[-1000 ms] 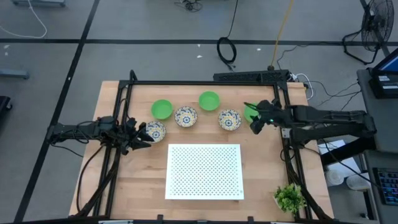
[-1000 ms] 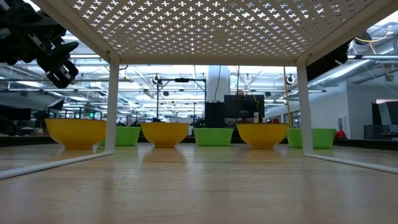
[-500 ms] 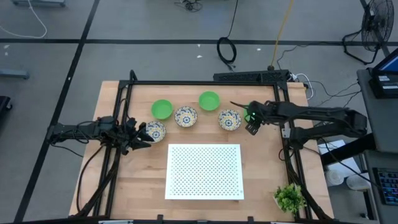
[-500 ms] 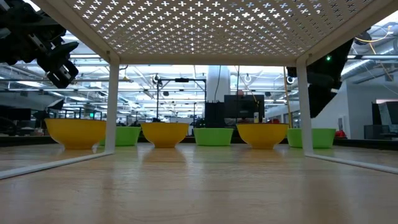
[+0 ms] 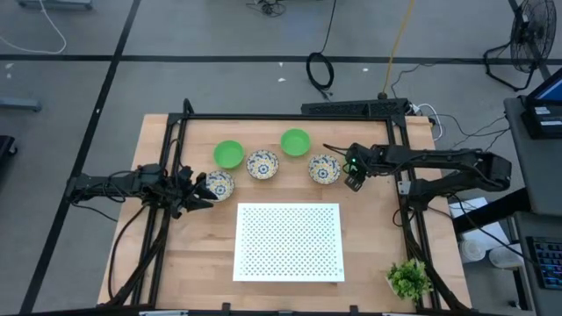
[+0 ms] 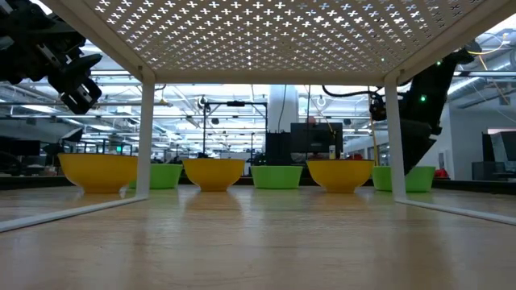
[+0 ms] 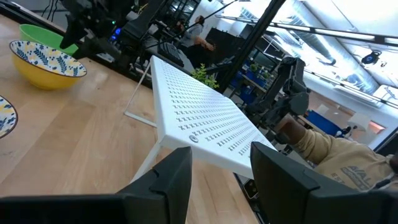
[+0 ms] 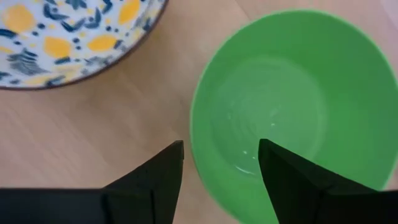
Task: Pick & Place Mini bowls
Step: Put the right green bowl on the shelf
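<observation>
Overhead, the right claw (image 5: 352,172) hangs spread over the rightmost green bowl (image 8: 292,106), its fingers (image 8: 152,180) straddling the near rim without pinching it, just beside a floral bowl (image 5: 324,168). The other mini bowls stand in a loose row behind the white perforated rack (image 5: 288,242) on the desk (image 5: 369,254). The left claw (image 5: 195,191), spread, waits beside the leftmost floral bowl (image 5: 219,184).

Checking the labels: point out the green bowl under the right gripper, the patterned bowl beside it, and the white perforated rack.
green bowl (image 8: 292,93), right wrist view, inside bottom
patterned bowl (image 5: 324,168), high view, its centre
white perforated rack (image 5: 288,242), high view, middle of top
</observation>
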Robot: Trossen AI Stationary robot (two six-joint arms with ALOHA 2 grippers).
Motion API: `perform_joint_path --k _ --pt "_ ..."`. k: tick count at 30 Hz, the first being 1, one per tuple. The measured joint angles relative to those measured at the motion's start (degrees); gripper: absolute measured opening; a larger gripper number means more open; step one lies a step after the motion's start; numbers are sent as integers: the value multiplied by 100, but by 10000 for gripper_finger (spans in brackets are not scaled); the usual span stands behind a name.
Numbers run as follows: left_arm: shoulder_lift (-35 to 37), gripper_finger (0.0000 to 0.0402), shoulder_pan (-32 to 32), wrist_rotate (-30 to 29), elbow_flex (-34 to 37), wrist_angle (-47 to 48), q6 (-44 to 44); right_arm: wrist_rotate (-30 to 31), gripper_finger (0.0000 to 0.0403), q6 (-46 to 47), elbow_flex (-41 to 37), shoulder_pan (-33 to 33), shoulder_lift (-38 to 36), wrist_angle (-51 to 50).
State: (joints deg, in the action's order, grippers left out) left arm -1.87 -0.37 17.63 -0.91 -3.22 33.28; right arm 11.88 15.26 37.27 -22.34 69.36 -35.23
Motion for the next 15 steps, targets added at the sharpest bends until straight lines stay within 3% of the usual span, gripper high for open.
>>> perform_joint_path --k 6,15 --pt "1 166 0 0 0 0 0 0 157 -142 -17 -10 0 -10" --pt "2 166 -1 0 0 -1 0 14 54 -294 -17 -10 0 -10"
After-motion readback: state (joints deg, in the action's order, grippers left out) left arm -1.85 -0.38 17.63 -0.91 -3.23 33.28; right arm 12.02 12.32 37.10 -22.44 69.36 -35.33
